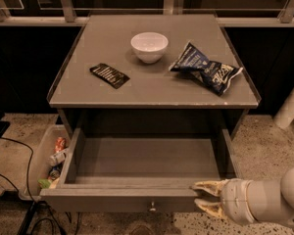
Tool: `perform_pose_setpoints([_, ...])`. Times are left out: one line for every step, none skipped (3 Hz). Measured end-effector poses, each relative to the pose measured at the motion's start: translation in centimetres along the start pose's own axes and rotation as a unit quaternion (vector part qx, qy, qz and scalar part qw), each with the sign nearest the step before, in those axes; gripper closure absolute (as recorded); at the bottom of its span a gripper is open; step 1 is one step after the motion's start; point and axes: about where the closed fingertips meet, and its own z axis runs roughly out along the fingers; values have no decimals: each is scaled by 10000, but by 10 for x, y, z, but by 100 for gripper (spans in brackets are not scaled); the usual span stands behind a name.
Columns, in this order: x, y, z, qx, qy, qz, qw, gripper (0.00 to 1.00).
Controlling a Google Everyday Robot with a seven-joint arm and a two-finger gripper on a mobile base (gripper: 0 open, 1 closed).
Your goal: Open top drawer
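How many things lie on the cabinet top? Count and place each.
3, none seems hidden: white bowl at centre back, black packet front left of it, blue chip bag at right. The tool is at the open top drawer's front right.

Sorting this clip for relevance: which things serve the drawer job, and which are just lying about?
Job: top drawer, pulled out; gripper at its front's right end.
Lying about: white bowl, chip bag, dark packet on top; floor bin.

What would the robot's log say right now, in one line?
top drawer: pulled out | gripper: nearly closed, at right end of drawer front | on top: white bowl, chip bag, dark packet
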Motion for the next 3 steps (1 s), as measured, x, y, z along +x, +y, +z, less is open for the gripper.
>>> perform_pose_setpoints([-3,-2,-2,0,0,0,10000,100])
perform_pose_setpoints([-9,4,-4,-53,-36,-24,10000,100])
perform_pose_setpoints([-17,12,-7,-132,-89,-61,9999,100])
